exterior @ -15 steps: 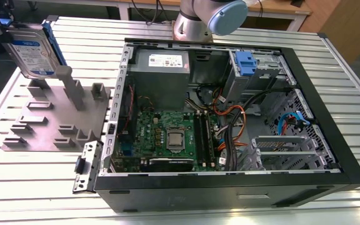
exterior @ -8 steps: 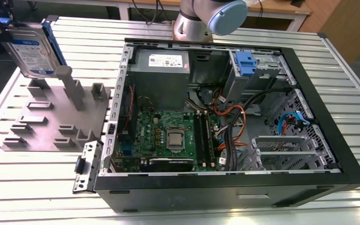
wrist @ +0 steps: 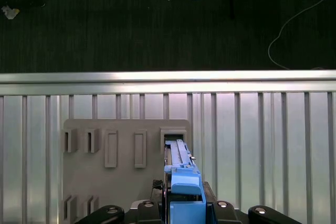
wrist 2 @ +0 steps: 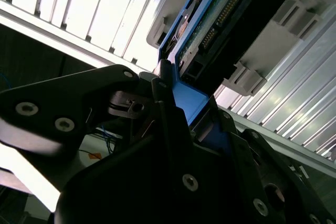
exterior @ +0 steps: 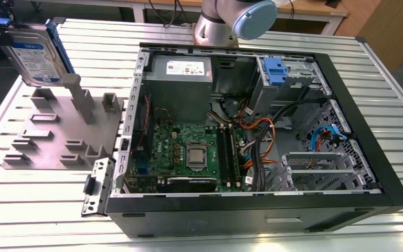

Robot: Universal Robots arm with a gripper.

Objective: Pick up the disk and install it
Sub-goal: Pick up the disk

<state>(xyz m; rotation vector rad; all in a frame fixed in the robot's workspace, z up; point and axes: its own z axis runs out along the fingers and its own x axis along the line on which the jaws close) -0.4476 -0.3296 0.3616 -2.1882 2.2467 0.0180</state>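
The disk (exterior: 37,55) stands upright on edge at the exterior view's far left, its white-and-blue label showing and a blue carrier around it. My gripper (exterior: 0,27) is shut on its upper end. The disk's lower end is above a tall slot of the grey fixture (exterior: 54,136), clear of it. In the first wrist view the disk (wrist: 179,163) runs edge-on from my gripper (wrist: 184,205) towards the slot. In the second wrist view my gripper's (wrist 2: 184,103) black fingers (wrist 2: 163,98) clamp the blue carrier, and the disk (wrist 2: 220,9) is held above the grey holder.
An open computer case (exterior: 369,131) lies on the slatted metal table (exterior: 33,210), to the exterior view's right of the fixture. Inside are a motherboard (exterior: 187,152), a grey power supply (exterior: 180,71) and a silver cage with a blue latch (exterior: 275,71). The arm's base (exterior: 230,21) stands behind.
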